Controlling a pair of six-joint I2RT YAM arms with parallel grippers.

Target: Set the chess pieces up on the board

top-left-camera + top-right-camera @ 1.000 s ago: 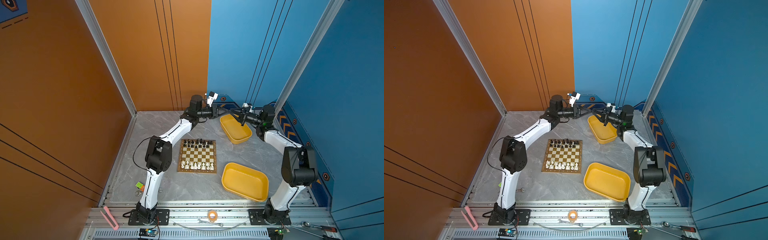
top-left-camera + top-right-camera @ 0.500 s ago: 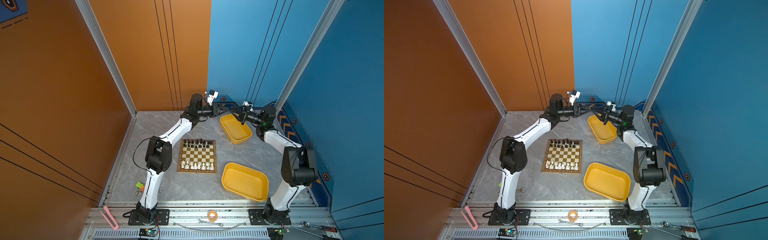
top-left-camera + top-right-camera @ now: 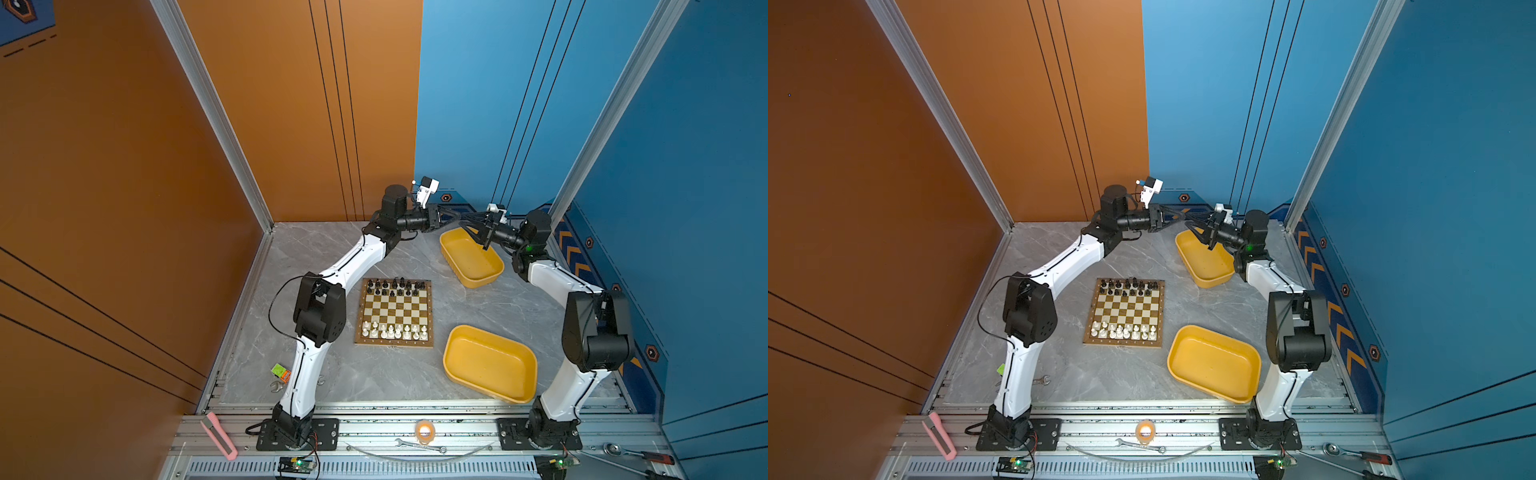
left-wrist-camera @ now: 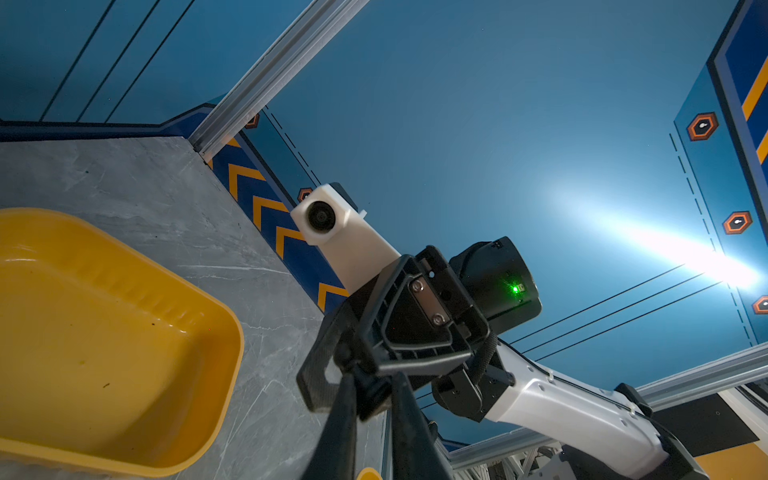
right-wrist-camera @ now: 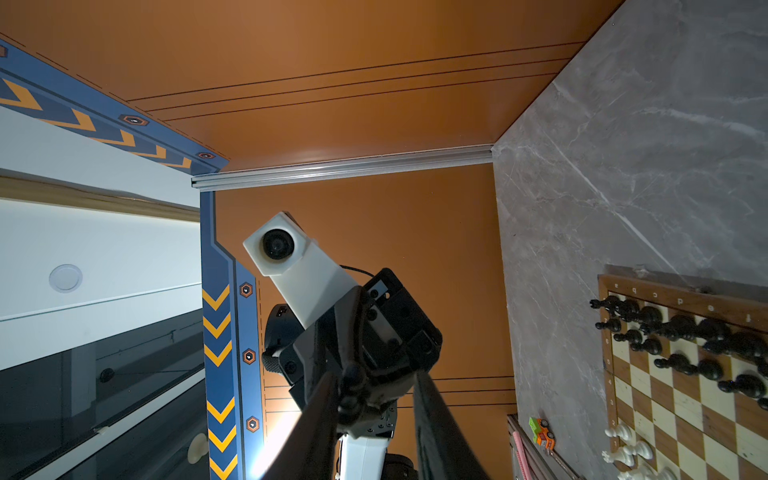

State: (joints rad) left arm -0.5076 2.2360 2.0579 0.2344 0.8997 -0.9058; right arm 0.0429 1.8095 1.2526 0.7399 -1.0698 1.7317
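At the far end of the counter (image 3: 386, 374), above the far yellow tray (image 3: 482, 283), we see the two arms meeting tip to tip. Neither arm shifts its place much over the last second. What changes is the right tool (image 5: 374, 378), whose jaws now stand wider apart than a second ago. The left tool (image 4: 374, 380) is narrow, pinched on a small glossy dark lump that we take for a black piece (image 5: 352, 388). We read this as a handover — the right tool letting go while the left keeps the grip — so the piece would next travel with the left arm to the black side of the board (image 3: 395, 309).

The board lies mid-counter, well apart from both tools. The black chess pieces (image 3: 394, 286) fill its far two rows and the white chess pieces (image 3: 392, 330) its near two rows, or nearly so. The far tray and the near tray (image 3: 490, 365) both look bare, which suggests few pieces remain.

Much is hard to make out. In both top views the tool tips are black on black and too small to separate. We cannot tell what kind of piece is held, nor whether the right tool touches it on one side. We cannot count the pieces for gaps, and the right wrist view cuts the board off at its edge.
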